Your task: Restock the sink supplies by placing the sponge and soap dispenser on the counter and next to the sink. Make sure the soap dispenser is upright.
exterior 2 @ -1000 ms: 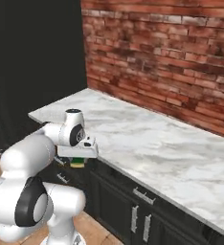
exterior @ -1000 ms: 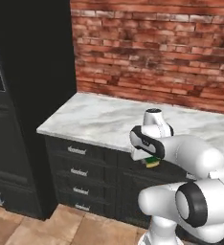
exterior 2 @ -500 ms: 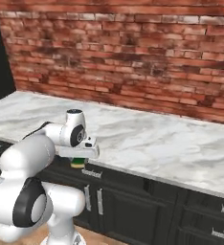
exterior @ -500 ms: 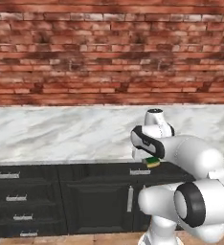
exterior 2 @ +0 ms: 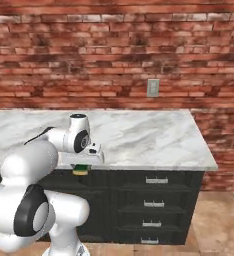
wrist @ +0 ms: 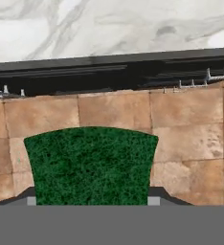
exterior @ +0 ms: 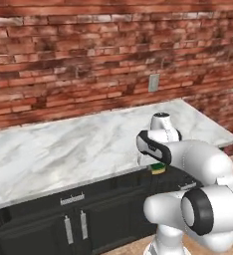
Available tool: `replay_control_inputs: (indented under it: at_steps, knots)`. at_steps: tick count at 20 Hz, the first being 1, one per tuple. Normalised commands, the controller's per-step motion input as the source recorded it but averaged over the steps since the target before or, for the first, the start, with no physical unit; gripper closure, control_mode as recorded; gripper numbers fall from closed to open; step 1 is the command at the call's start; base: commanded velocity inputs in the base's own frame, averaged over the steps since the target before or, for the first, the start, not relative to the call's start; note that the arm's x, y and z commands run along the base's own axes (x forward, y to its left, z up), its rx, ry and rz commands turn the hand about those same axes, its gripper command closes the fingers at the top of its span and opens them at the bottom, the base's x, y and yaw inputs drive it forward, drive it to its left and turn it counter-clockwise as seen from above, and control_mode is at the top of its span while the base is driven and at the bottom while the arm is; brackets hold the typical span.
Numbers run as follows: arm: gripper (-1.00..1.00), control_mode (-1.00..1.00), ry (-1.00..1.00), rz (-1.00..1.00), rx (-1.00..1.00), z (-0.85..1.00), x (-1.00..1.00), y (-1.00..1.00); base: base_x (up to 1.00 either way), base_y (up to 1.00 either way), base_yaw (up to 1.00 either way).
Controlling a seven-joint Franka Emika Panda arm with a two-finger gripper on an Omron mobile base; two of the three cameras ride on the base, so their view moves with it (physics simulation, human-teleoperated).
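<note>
A red brick wall (exterior: 88, 60) with a pale outlet plate (exterior 2: 152, 87) backs a long white-grey marble surface (exterior: 78, 149) set on dark drawer cabinets (exterior 2: 159, 205). The tan tiled floor (wrist: 190, 129) shows under the hand. Out past the front edge of that surface, in the air above the floor, the gripper (exterior 2: 81, 167) is held wide around the sponge (wrist: 91, 165), whose dark green scouring face fills the hand view and whose yellow body peeks out beneath the hand in both base views.
</note>
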Motion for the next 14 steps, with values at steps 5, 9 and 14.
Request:
replay_control_inputs:
  at_steps: [5,9,14]
  knots:
    - [1.00,1.00,0.00,0.00,0.00,0.00,0.00,0.00,0.23,-0.68,-0.62]
    - [1.00,1.00,0.00,0.00,0.00,0.00,0.00,0.00,0.18,-0.47,-0.74]
    - [1.00,1.00,0.00,0.00,0.00,0.00,0.00,0.00,0.28,-0.18,-0.78]
